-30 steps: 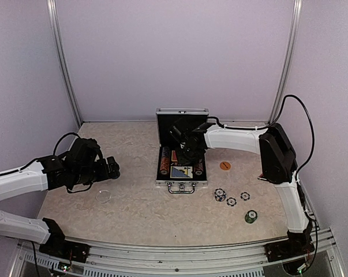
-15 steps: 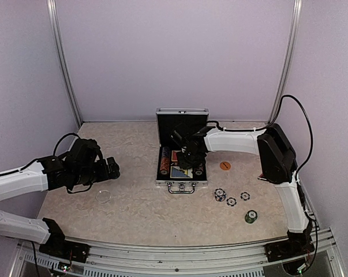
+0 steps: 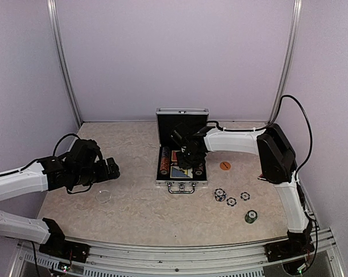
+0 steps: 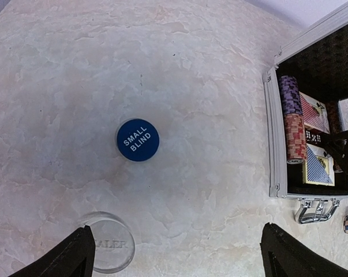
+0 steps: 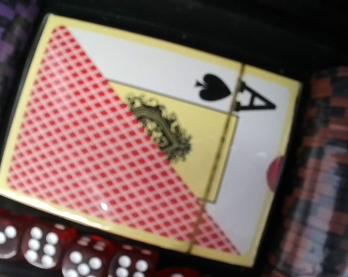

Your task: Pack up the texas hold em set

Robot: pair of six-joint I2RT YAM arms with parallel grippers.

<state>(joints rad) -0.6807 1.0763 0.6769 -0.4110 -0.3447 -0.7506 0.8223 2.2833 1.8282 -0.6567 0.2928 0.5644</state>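
Observation:
The silver case (image 3: 182,184) lies open at mid-table, lid (image 3: 182,122) upright. Inside are a red card deck (image 5: 133,150), a blue deck (image 3: 181,172), red dice (image 5: 47,245) and rows of chips (image 4: 295,138). My right gripper (image 3: 189,154) hangs low over the case's middle; its fingers do not show in the right wrist view, which looks close onto the red deck and dice. My left gripper (image 4: 182,261) stands wide open above bare table, left of the case. A blue "small blind" disc (image 4: 137,139) lies ahead of it and a clear dealer disc (image 4: 111,245) by its left fingertip (image 4: 81,257).
Right of the case lie an orange disc (image 3: 225,165), two loose blue-and-white chips (image 3: 231,201), a short stack of them and a short green chip stack (image 3: 251,216). The clear disc (image 3: 103,196) lies near the left arm. Walls and metal posts close the table's back and sides.
My right gripper has sunk a little lower into the case. The left arm and everything on the table have stayed put.

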